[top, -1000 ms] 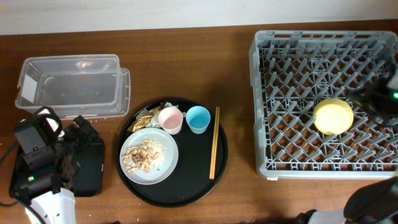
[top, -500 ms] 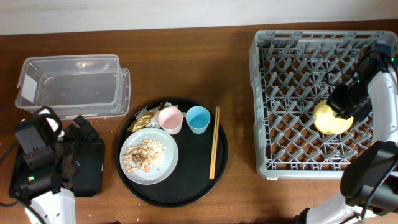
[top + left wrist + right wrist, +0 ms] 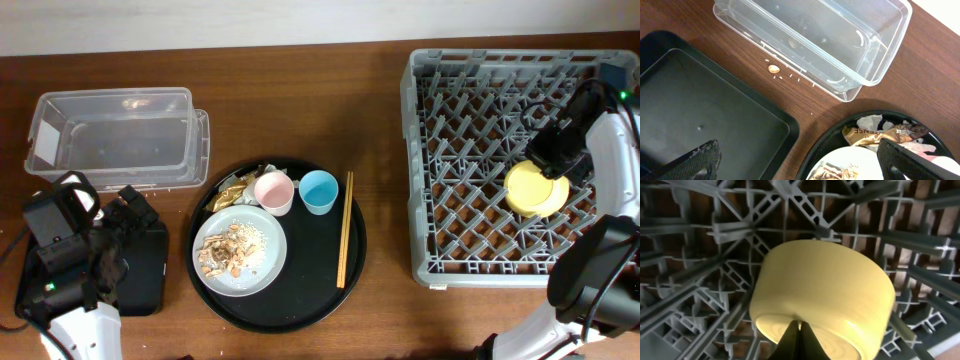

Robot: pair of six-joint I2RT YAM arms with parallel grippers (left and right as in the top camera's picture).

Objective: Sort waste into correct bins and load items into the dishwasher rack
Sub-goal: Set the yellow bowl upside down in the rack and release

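Dishwasher rack is the reference, and its right side is cut off by the frame edge.
- Round black tray: just left of the rack.
- Clear tub: far left of the rack, long axis pointing at it.
- Shallow black tray: far left too. Overhead it is mostly hidden under the left arm.
- Grey plate: left of the rack. It is largely covered by scraps.
- Yellow bowl: inside the rack, right of centre among the pegs. It's round, so no long axis. Its side wall faces the wrist cam, and I can't tell mouth up or down.
- Chopsticks: left of the rack, long axis parallel to its left wall.
- Pink cup, blue cup: upright, blue nearer the rack.
- Wrappers: partly hidden behind the pink cup.

Right gripper: fingers pinched fully together at the bowl's wall, nothing visibly between them.
Left gripper: spread wide, empty, far left of the rack.

Change vs a second ago: the right arm was a blur at the rack's right edge and is now over the bowl. The bowl is roughly where it was.
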